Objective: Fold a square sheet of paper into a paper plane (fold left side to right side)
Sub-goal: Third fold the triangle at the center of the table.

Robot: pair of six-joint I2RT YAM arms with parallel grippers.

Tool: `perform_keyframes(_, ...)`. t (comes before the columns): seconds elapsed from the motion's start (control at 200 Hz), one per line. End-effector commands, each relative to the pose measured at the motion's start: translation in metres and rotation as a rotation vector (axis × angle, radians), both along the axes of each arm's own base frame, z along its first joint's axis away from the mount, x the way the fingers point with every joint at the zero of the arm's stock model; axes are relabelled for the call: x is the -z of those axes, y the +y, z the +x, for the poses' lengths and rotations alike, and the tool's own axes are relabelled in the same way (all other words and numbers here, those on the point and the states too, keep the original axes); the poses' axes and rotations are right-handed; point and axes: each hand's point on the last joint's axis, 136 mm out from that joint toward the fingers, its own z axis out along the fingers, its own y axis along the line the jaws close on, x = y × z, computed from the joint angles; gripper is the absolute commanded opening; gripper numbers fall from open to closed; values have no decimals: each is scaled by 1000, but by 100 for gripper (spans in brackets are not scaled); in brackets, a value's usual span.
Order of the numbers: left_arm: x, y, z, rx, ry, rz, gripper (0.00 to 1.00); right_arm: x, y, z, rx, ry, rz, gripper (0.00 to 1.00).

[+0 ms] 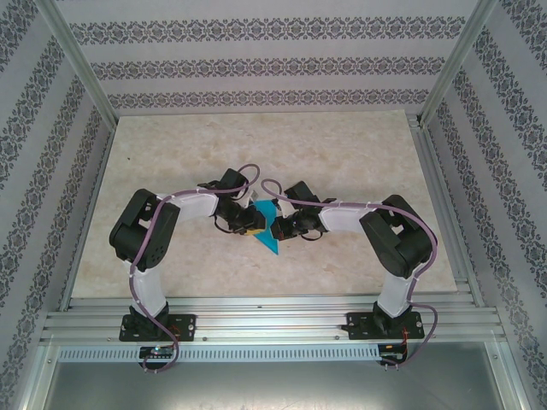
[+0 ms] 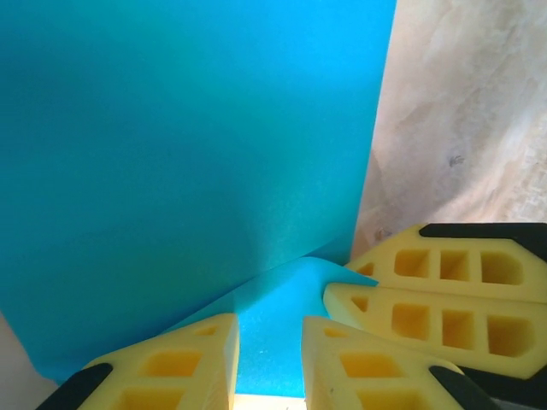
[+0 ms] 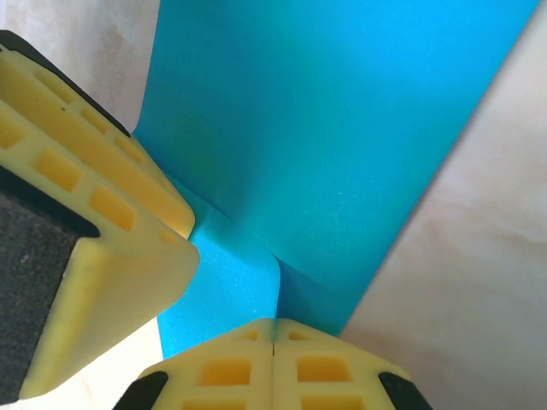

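**Item: square sheet of paper** (image 1: 270, 229), count one. Turquoise-blue, partly folded and lifted off the table (image 1: 342, 145) near its middle. From the top camera its outline is a narrow wedge. The long axis runs far to near, leaning slightly right, and a sharp corner points toward the near edge. The left wrist camera shows a broad panel of the sheet (image 2: 171, 154) lying on the table, with a smaller flap folded up over it. From the right wrist camera the sheet (image 3: 342, 128) lies on the table as a wide band, and a crease runs down toward the fingertips.

**Item: grippers**, count two, on two arms that meet at the sheet from either side.
- Left gripper (image 1: 254, 227): on the sheet's left side. In its own camera the jaws (image 2: 270, 331) stand a narrow way apart, with the flap lying in the gap between them. They are not closed on the flap. From the right wrist camera this gripper (image 3: 184, 239) sits just beside the crease.
- Right gripper (image 1: 285, 226): on the sheet's right side. Its fingertips (image 3: 273, 329) are pressed together and pinch the sheet at the crease. From the left wrist camera it (image 2: 346, 286) meets a corner of the flap.

**Item: table**, count one, pale marbled top.
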Motion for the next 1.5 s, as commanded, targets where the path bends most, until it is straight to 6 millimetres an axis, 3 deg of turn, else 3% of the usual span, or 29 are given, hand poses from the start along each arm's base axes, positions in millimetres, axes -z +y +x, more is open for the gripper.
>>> perform_keyframes(0.0, 18, 4, -9, 18, 14, 37, 27, 29, -15, -12, -3, 53, -109, 0)
perform_keyframes(0.115, 30, 8, -14, 16, 32, 54, 27, 17, -8, -5, 11, 40, -65, 3)
perform_keyframes(0.205, 39, 13, -18, 11, 44, 79, 27, -2, -2, 4, 36, 15, -10, 7)
perform_keyframes(0.375, 52, 19, -25, 3, 62, 111, 26, -56, -8, 17, 139, -39, 84, 29)
perform_keyframes(0.445, 54, 20, -28, 4, 64, 116, 26, -68, -19, 11, 200, -27, 84, 36)
perform_keyframes(0.53, 55, 20, -29, 4, 60, 126, 26, -73, -25, -5, 285, 43, 119, 34)
perform_keyframes(0.654, 56, 20, -29, -1, 55, 130, 26, -76, -4, -30, 353, 119, 230, 25)
perform_keyframes(0.779, 57, 21, -30, 2, 52, 131, 25, -77, 25, -38, 393, 172, 321, 15)
perform_keyframes(0.894, 58, 22, -30, 5, 47, 140, 25, -61, 37, -35, 413, 212, 273, 9)
perform_keyframes(1.039, 59, 24, -30, 2, 45, 149, 25, -40, 29, -29, 472, 228, 197, 6)
perform_keyframes(1.229, 59, 23, -28, 0, 43, 148, 25, -26, 28, -27, 480, 247, 158, 6)
perform_keyframes(1.494, 60, 24, -27, 0, 39, 156, 25, 0, 11, -33, 545, 302, 98, 8)
